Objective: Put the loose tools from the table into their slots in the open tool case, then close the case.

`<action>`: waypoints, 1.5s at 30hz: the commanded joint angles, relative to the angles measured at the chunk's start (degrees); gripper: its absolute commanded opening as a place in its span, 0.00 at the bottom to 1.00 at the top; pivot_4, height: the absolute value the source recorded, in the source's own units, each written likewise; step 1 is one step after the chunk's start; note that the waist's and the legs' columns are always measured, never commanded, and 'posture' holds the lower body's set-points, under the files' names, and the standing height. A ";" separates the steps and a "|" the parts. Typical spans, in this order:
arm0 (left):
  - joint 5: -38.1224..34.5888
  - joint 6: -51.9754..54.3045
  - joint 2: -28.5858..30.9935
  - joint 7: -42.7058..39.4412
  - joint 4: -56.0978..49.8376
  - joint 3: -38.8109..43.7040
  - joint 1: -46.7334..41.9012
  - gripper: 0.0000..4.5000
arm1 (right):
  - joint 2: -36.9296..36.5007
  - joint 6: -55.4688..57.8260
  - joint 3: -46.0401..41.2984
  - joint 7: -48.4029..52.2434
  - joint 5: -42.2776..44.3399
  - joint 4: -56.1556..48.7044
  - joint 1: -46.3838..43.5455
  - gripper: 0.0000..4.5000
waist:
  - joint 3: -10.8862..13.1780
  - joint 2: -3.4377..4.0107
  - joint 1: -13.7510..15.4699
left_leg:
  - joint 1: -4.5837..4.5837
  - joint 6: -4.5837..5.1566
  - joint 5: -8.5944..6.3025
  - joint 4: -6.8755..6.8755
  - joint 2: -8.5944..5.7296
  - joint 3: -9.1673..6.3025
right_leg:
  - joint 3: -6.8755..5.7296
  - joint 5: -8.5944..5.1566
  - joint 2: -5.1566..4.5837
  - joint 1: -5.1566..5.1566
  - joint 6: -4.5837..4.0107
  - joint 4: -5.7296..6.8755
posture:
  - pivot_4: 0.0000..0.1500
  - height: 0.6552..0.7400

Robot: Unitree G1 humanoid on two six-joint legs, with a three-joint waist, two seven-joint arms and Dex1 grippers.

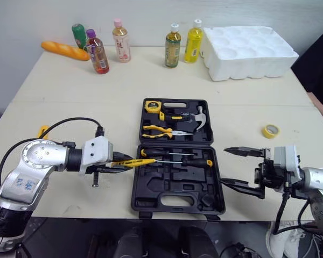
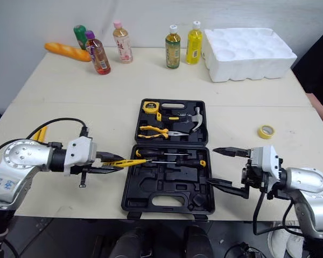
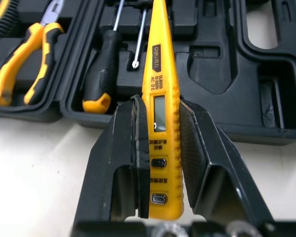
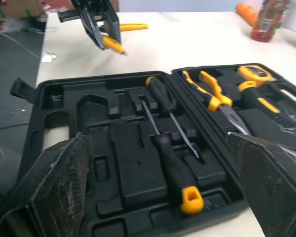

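Fingers [image 3: 123,148] of the left gripper [image 1: 121,162] clamp a yellow tester pen [image 3: 160,74] at mid-body, with its tip over the left edge of the open tool case [image 1: 167,183]. The right gripper [image 1: 225,166] gapes wide beside the case. The pen is judged light, rigid and smooth; its flat sides suit the grip.

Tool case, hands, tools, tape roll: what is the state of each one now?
Case, open, lying flat.
Left hand, shut on tester.
Tester, held over the case's left edge, not slotted.
Right hand, open, empty.
Screwdrivers, in slots.
Pliers, in lid slot.
Hammer, in lid slot.
Tape roll, loose on table.
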 commanded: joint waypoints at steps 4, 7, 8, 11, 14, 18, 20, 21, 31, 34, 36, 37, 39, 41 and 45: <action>4.96 7.89 -2.18 0.84 -1.41 -9.04 -9.88 0.11 | -0.54 -1.60 -2.02 -0.07 0.19 -2.22 1.21 1.00 | 0.00 0.00 -0.13 | -0.16 0.05 -0.01 0.21 -0.02 0.00 | 0.01 0.00 0.04 -0.04 0.01 0.03 | 1.00 1.00; 8.03 11.76 -3.78 1.12 -1.17 -13.68 -14.99 0.11 | -0.35 -1.95 -1.90 -0.28 -0.03 -2.18 1.32 1.00 | 0.01 -0.02 -0.07 | -0.36 0.07 -0.01 0.46 0.02 -0.09 | -0.07 0.01 0.09 -0.11 0.02 0.09 | 1.00 1.00; 8.49 12.48 -3.87 0.67 -1.37 -14.68 -15.84 0.11 | -0.29 -2.01 -1.90 -0.33 -0.08 -2.22 1.39 1.00 | 0.01 -0.02 -0.06 | -0.39 0.07 -0.01 0.50 0.03 -0.13 | -0.08 0.01 0.11 -0.11 0.02 0.10 | 1.00 1.00; 9.89 15.78 -5.91 1.61 -2.18 -17.81 -18.40 0.11 | -0.03 -2.43 -1.80 -0.35 -0.36 -2.17 1.70 1.00 | 0.01 -0.02 -0.05 | -0.39 0.09 -0.02 0.52 0.02 -0.13 | -0.08 0.01 0.10 -0.11 0.03 0.13 | 1.00 1.00; 10.28 19.58 -7.73 1.63 -3.61 -20.41 -19.45 0.11 | 0.25 -2.73 -1.55 -0.47 -0.61 -2.21 1.89 1.00 | 0.01 -0.02 0.09 | -0.41 0.10 -0.02 0.56 0.01 -0.15 | -0.08 0.01 0.10 -0.10 0.03 0.14 | 1.00 1.00; 12.21 21.48 -7.90 1.67 -3.84 -23.53 -18.87 0.11 | 0.46 -2.99 -1.33 -0.71 -0.74 -2.35 1.91 1.00 | 0.02 -0.03 -0.01 | -0.40 0.12 -0.02 0.59 0.02 -0.15 | -0.07 0.01 0.10 -0.10 0.03 0.16 | 1.00 1.00; 13.88 21.28 -7.66 2.07 -3.13 -24.58 -18.95 0.11 | 0.47 -3.03 -1.30 -0.75 -0.75 -2.33 1.88 1.00 | 0.02 -0.03 0.02 | -0.40 0.12 -0.02 0.64 0.03 -0.16 | -0.08 0.01 0.10 -0.10 0.03 0.20 | 1.00 1.00; 14.46 21.08 -7.50 2.06 -2.93 -24.89 -18.97 0.11 | 0.46 -3.02 -1.30 -0.77 -0.74 -2.36 1.90 1.00 | 0.02 -0.03 0.04 | -0.40 0.12 -0.01 0.66 0.03 -0.16 | -0.08 0.01 0.10 -0.10 0.03 0.22 | 1.00 1.00; 16.95 21.54 -9.41 4.25 -1.68 -25.02 -18.99 0.11 | 0.74 -3.04 -0.91 -1.06 -0.76 -2.66 2.20 1.00 | 0.02 -0.03 0.11 | -0.41 0.15 -0.01 0.71 0.01 -0.19 | -0.08 0.01 0.05 -0.07 0.03 0.26 | 1.00 1.00; 17.38 21.75 -9.50 3.93 -1.86 -25.29 -18.92 0.11 | 0.65 -3.04 -0.90 -1.03 -0.75 -2.58 2.12 1.00 | 0.02 -0.03 0.07 | -0.40 0.15 -0.01 0.71 0.01 -0.19 | -0.08 0.01 0.05 -0.07 0.03 0.40 | 1.00 1.00; 19.52 20.75 -9.04 4.28 -1.34 -26.57 -19.14 0.11 | 0.65 -2.98 -0.87 -1.07 -0.73 -2.62 2.07 1.00 | 0.02 -0.03 0.08 | -0.40 0.15 -0.01 0.71 0.01 -0.19 | -0.08 0.01 0.05 -0.07 0.03 0.46 | 1.00 1.00; 19.55 20.89 -9.14 4.15 -1.28 -26.66 -19.10 0.11 | 0.66 -2.95 -0.86 -1.09 -0.71 -2.65 2.06 1.00 | 0.02 -0.03 0.09 | -0.40 0.15 -0.01 0.72 0.01 -0.19 | -0.08 0.01 0.05 -0.07 0.03 0.46 | 1.00 1.00; 18.66 21.96 -9.49 3.45 -1.80 -26.33 -19.03 0.11 | 0.69 -2.94 -0.84 -1.14 -0.69 -2.70 2.04 1.00 | 0.02 -0.03 0.03 | -0.39 0.15 -0.01 0.73 0.01 -0.18 | -0.07 0.01 0.05 -0.07 0.03 0.46 | 1.00 1.00; 18.46 22.40 -9.57 3.13 -2.22 -26.19 -19.05 0.11 | 0.69 -2.92 -0.82 -1.19 -0.70 -2.71 1.98 1.00 | 0.01 -0.03 0.01 | -0.39 0.15 -0.01 0.74 0.01 -0.18 | -0.07 0.01 0.05 -0.07 0.02 0.46 | 1.00 1.00; 18.76 23.77 -8.82 2.48 -2.89 -26.48 -19.02 0.11 | 0.77 -3.00 -0.69 -1.31 -0.81 -2.64 1.78 1.00 | 0.01 -0.03 -0.06 | -0.39 0.15 -0.01 0.75 0.01 -0.18 | -0.07 0.01 0.05 -0.07 0.02 0.49 | 1.00 1.00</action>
